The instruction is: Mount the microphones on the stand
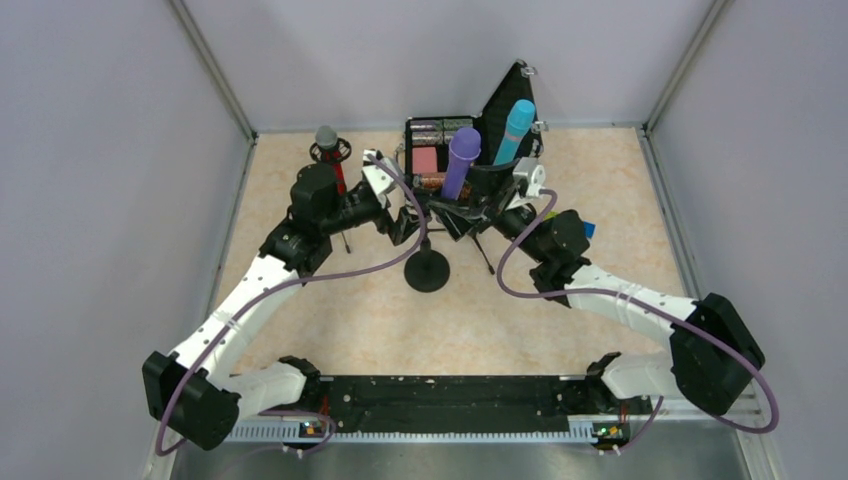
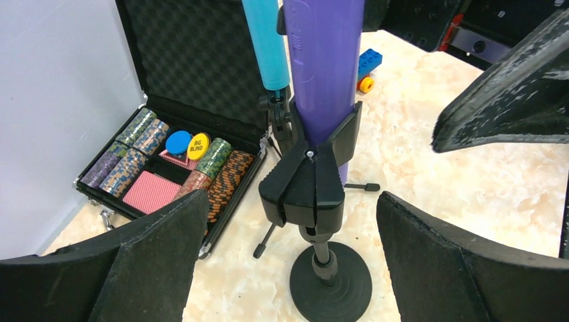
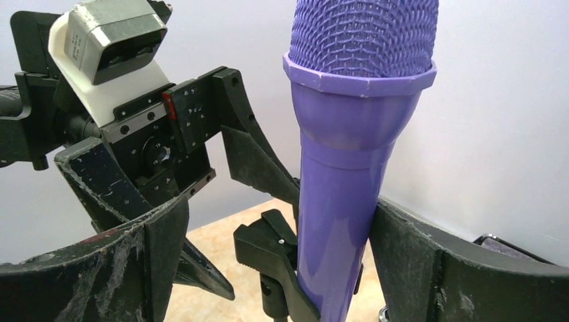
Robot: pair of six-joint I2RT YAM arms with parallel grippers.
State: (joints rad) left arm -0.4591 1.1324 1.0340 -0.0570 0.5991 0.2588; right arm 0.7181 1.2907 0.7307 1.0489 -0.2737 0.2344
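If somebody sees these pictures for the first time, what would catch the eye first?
Probably the purple microphone, upright in the black clip of the round-based stand at mid-table, with the left gripper and the right gripper open on either side of it. Behind it are a light blue microphone and an open case of poker chips. A red microphone stands at the left.

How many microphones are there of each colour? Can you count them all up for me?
Red microphone: 1
Purple microphone: 1
Light blue microphone: 1
Total: 3 microphones
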